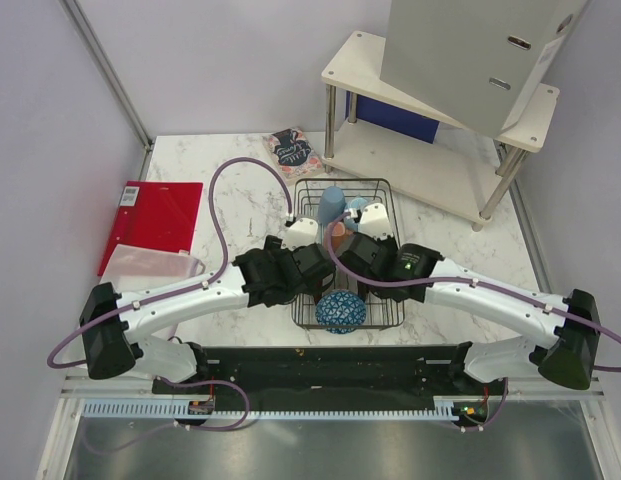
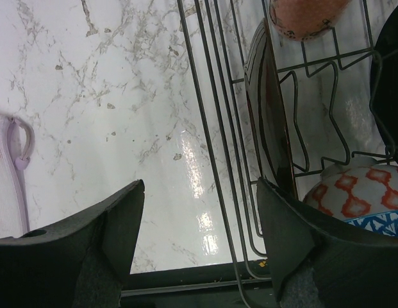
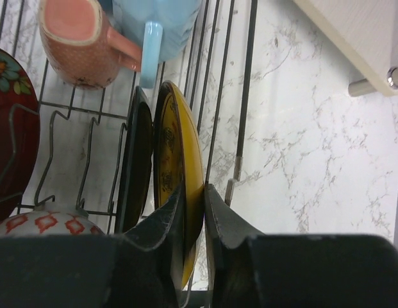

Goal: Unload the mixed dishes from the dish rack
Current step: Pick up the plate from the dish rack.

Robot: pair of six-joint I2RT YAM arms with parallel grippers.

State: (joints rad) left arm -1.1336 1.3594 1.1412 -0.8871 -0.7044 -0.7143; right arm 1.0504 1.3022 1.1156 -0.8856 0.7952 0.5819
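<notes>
R pincer (image 3: 193, 196) clenched on yellow plate (image 3: 176, 141) standing upright at dish rack's (image 1: 340, 181) right side, beside black plate (image 3: 136, 160); L pincer (image 2: 200, 187) released, straddling rack's left wall over worktop (image 2: 109, 96).

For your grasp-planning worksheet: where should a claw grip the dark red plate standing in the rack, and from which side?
Probably its upper rim, from above, a finger on each face. The dark red plate stands on edge between wire dividers of the dish rack, leaving that thin rim exposed.
</notes>
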